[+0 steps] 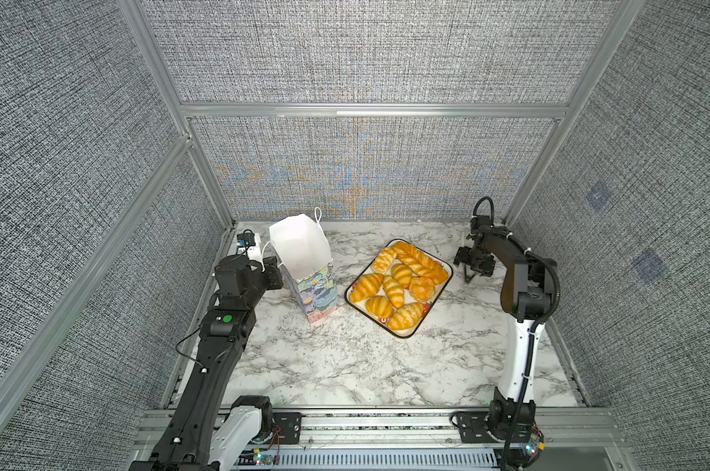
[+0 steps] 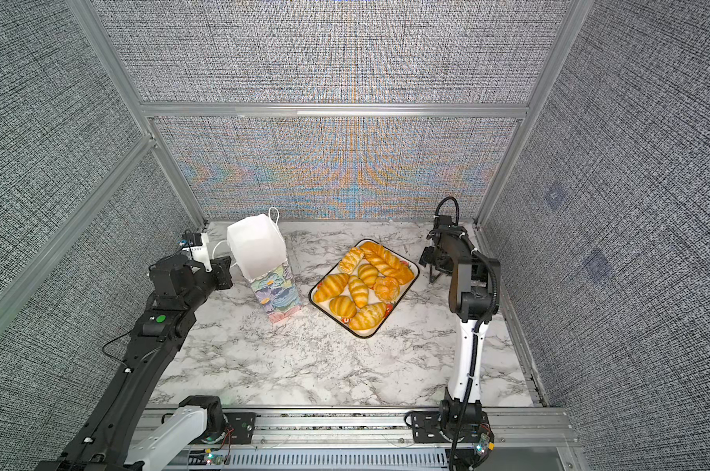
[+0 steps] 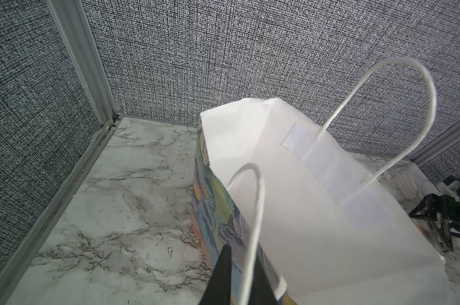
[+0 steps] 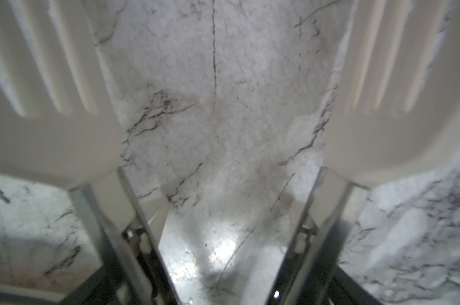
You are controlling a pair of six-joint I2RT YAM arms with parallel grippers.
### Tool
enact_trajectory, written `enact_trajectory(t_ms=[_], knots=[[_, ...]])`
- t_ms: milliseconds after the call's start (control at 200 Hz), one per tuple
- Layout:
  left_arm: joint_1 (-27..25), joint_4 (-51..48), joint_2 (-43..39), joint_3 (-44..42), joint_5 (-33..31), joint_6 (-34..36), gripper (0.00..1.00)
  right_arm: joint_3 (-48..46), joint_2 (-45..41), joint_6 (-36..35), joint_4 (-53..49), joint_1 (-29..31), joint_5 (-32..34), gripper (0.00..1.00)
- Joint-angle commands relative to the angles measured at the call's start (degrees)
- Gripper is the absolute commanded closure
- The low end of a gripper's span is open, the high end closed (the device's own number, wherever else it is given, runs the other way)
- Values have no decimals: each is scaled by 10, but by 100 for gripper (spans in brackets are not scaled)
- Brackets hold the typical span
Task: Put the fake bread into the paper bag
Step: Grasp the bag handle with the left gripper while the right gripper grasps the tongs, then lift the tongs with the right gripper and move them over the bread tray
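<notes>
Left gripper (image 1: 277, 272): arm stretched forward, claw pinched narrow on the left cord handle of the paper bag (image 1: 304, 248).
Bag: upright, mouth gaping, white inside, painted floral outside.
Fake bread (image 1: 394, 285): glossy ridged croissants, right of the bag, on a black-rimmed tray (image 1: 402, 336).
Right gripper (image 1: 473, 265): beyond the tray, elbow folded, jaws wide astride white slotted tongs (image 4: 382, 105); can't tell if they grip.

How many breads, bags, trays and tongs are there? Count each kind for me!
fake bread: 10, as best I can tell, since some overlap
paper bag: 1
tray: 1
tongs: 1
Total: 13
</notes>
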Motion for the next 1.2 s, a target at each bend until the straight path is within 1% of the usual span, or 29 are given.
enact_trajectory(t_ms=[0, 200, 500, 785, 950, 1151, 1196], knots=[[0, 9, 1, 2, -4, 2, 86, -1, 0, -4, -24, 0, 22, 18], [0, 11, 3, 3, -3, 2, 86, -2, -1, -8, -22, 0, 20, 25], [1, 11, 7, 2, -1, 1, 86, -16, -10, -11, -11, 0, 17, 38], [0, 9, 11, 5, -1, 3, 86, -41, -35, -8, 3, 0, 15, 46], [0, 8, 11, 4, -1, 2, 86, -58, -58, -6, 11, 0, 15, 57], [0, 7, 12, 5, -4, 2, 86, -79, -85, -4, 17, 0, 16, 59], [1, 7, 12, 4, -4, 3, 85, -85, -91, -4, 18, 0, 17, 60]])
